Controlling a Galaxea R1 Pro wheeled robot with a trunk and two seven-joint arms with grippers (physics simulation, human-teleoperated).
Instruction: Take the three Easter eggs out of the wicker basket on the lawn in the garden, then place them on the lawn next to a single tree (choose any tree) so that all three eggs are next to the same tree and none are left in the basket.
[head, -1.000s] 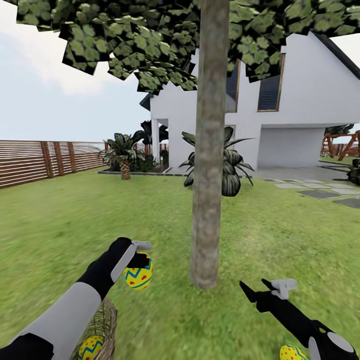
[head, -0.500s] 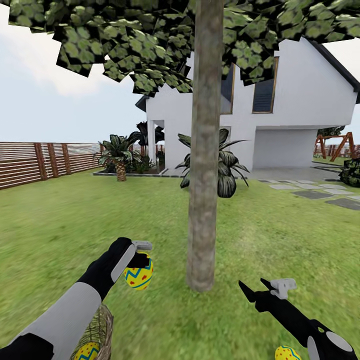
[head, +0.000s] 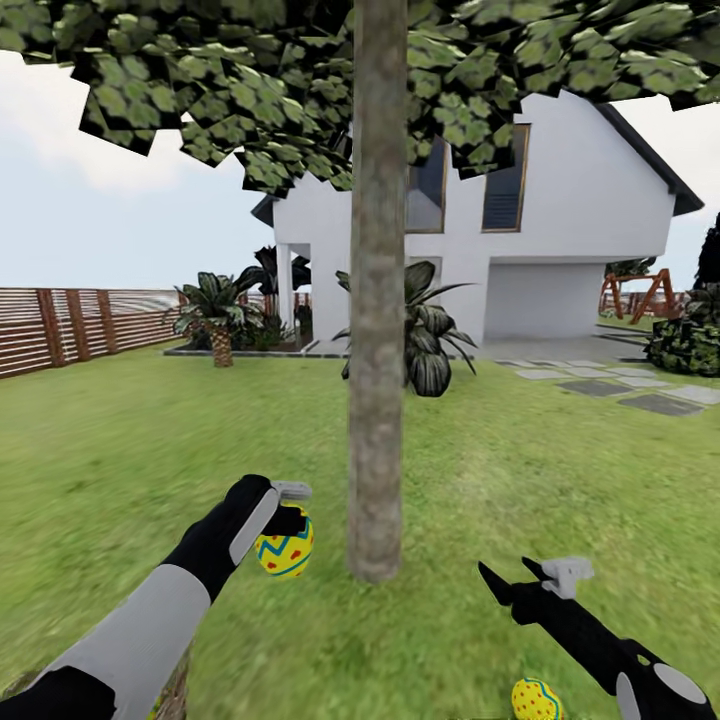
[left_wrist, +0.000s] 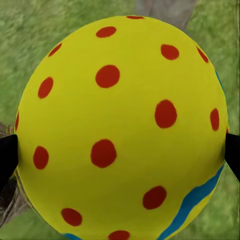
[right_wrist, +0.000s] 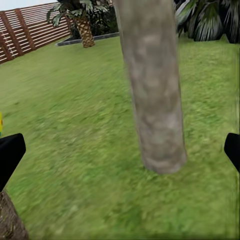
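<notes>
The left gripper (head: 290, 524) grips an egg (head: 284, 552) near the tree (head: 376, 420); next, lower and release. The right gripper (head: 522, 580) is open, empty.

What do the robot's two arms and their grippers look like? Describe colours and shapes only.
Both arms are black with light grey panels. The left arm has a long grey forearm section and a black wrist. The right gripper has thin, pointed black fingers beside a small pale grey bracket.

Head, right wrist facing tree (head: 377, 400)
</notes>
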